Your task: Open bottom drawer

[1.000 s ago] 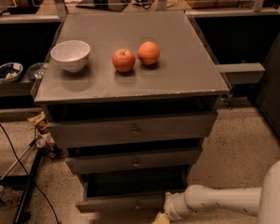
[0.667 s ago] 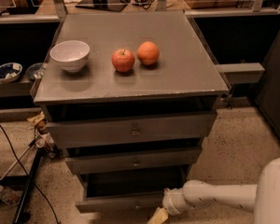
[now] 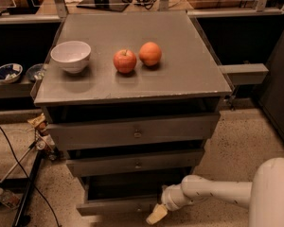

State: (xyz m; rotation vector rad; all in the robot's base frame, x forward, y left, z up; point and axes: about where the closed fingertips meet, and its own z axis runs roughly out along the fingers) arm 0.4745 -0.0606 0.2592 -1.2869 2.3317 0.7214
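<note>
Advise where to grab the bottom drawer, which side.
Take the bottom drawer at the middle of its long thin front panel, straight from the front. Its knob isn't visible; the middle drawer's sits at centre. The panel stands proud of the cabinet, so its top edge may offer a hold too. The tool is low, right of centre.

One high camera faces the cabinet (image 3: 180, 70) front, pincer (image 3: 156, 214) at bottom edge.

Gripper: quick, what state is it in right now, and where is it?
Gripper: state cannot be told; it is low at the front of the bottom drawer, near the panel's right end.
</note>
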